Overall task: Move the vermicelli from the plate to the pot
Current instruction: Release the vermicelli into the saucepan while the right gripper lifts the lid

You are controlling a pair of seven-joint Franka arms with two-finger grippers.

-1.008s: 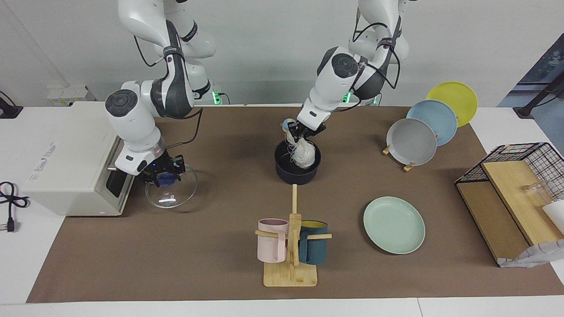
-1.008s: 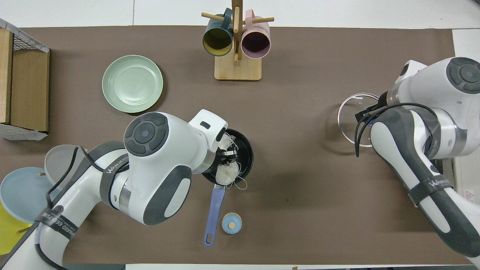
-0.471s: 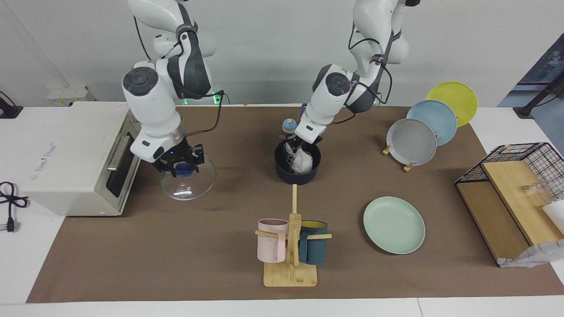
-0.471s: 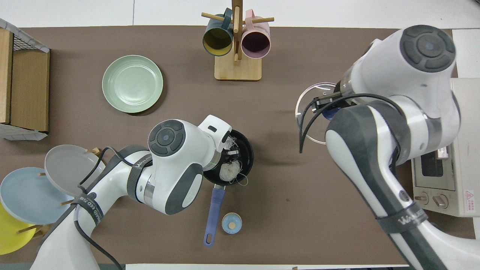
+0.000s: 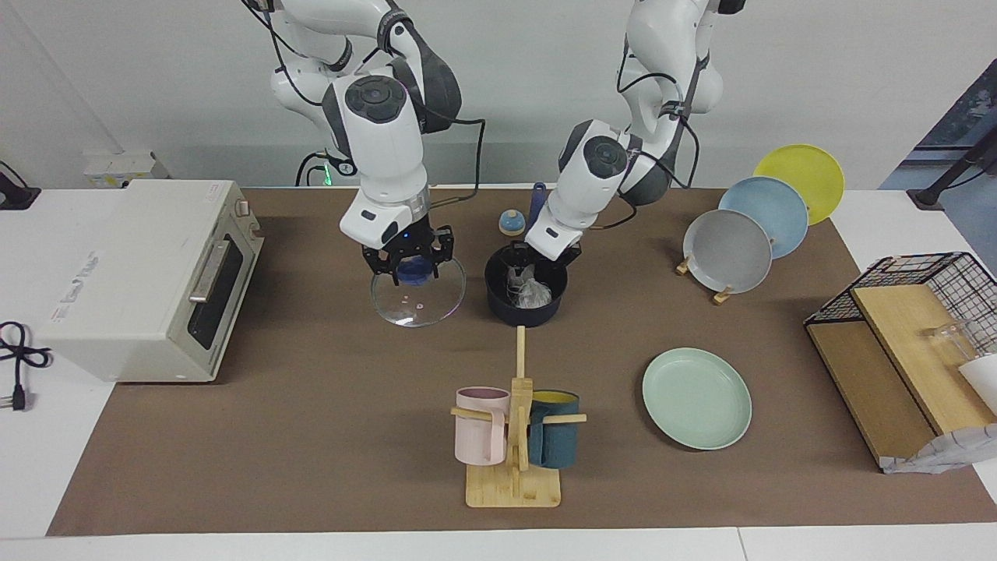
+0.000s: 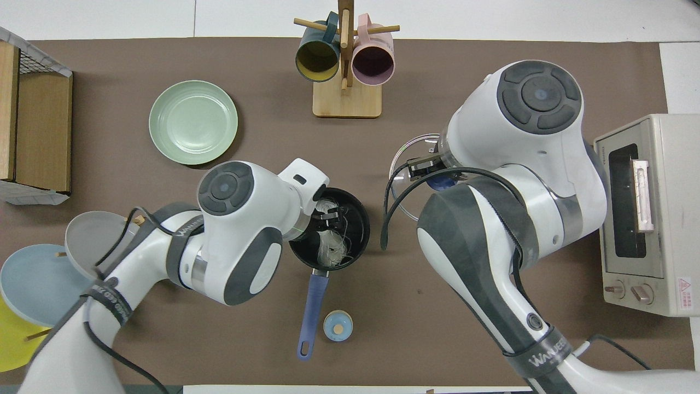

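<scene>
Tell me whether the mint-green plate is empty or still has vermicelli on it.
Empty. The plate shows only its bare green surface in both views; the vermicelli lies inside the pot.

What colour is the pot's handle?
Blue; the handle shows best in the overhead view.

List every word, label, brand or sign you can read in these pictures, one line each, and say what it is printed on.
"WANJEED" on the band around the right arm.
"WANJEED", partly legible, on the band around the left arm.
Red warning sticker on the toaster oven: too small to read.
Grey lettering on the oven's top, facing view: blurred, unreadable.
</scene>
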